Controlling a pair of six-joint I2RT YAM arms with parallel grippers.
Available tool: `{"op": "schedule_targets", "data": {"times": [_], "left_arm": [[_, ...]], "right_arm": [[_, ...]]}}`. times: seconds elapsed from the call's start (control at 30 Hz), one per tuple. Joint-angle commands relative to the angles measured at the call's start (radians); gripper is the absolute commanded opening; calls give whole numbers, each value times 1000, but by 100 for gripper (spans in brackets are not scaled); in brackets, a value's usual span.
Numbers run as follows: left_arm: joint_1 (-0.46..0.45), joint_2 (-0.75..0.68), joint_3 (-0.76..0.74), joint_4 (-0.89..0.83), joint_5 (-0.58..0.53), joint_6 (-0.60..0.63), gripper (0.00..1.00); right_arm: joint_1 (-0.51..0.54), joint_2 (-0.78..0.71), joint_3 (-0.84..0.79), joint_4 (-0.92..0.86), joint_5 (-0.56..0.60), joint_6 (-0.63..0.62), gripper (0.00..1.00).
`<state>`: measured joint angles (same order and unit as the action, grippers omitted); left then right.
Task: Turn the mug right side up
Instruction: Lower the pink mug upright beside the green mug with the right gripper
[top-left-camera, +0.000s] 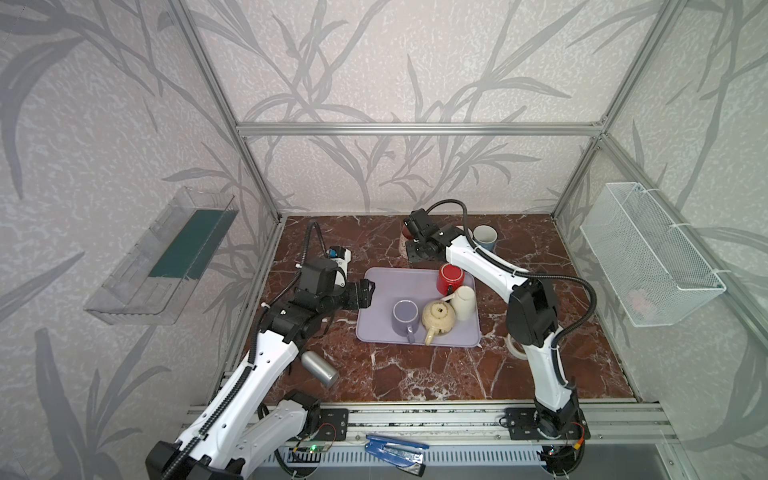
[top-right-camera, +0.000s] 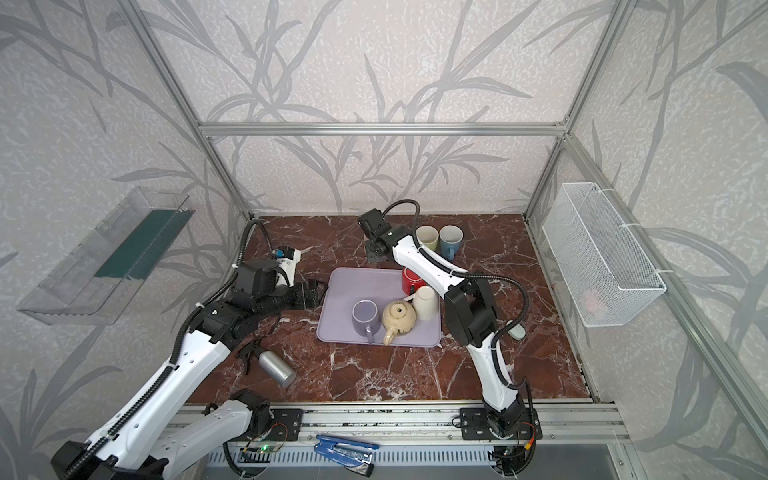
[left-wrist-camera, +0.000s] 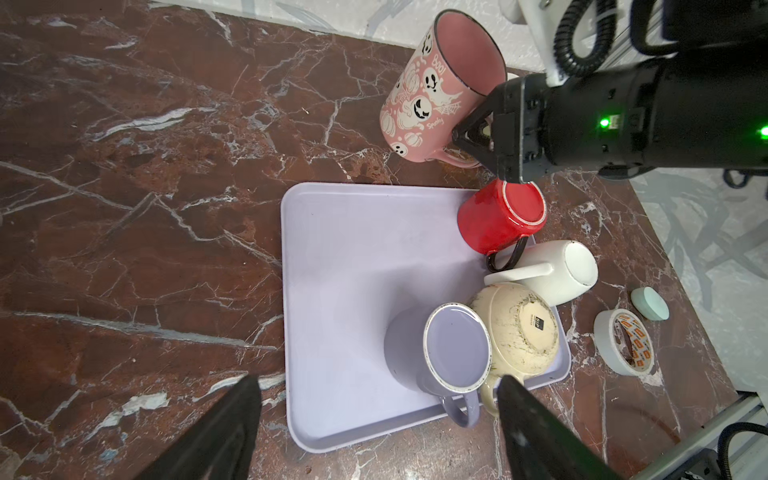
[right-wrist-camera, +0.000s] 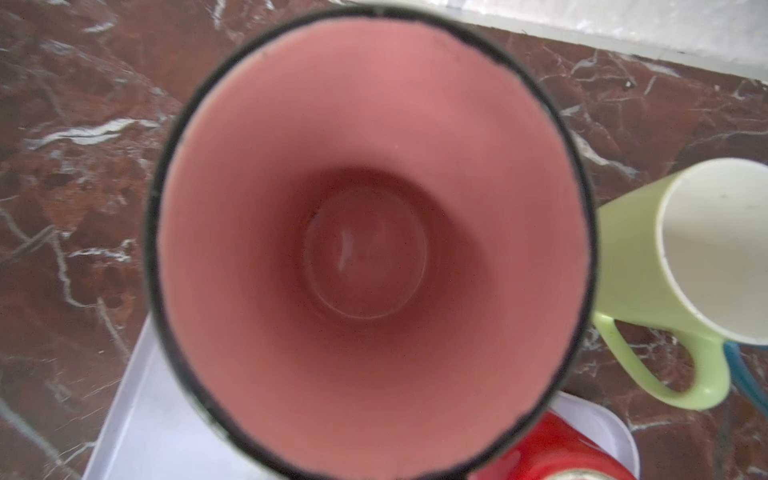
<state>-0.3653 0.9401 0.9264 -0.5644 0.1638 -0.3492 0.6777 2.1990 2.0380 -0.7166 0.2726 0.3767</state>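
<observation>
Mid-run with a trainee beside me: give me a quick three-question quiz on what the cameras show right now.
1. True or false: the pink ghost-print ceramic mug has its mouth facing up.
2. The right gripper is: A. open and empty; B. shut on that mug; C. shut on nothing.
3. Fill in: the glossy red ceramic mug stands upside down on the lilac plastic ____.

Key: 1 true; 2 B; 3 tray.
</observation>
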Motion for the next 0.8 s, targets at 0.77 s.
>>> {"op": "schedule_targets", "data": {"times": [0.77], "left_arm": [[-35, -29, -9, -30, -44, 42, 87]], "right_arm": [[-109, 97, 136, -33, 107, 61, 0]]}}
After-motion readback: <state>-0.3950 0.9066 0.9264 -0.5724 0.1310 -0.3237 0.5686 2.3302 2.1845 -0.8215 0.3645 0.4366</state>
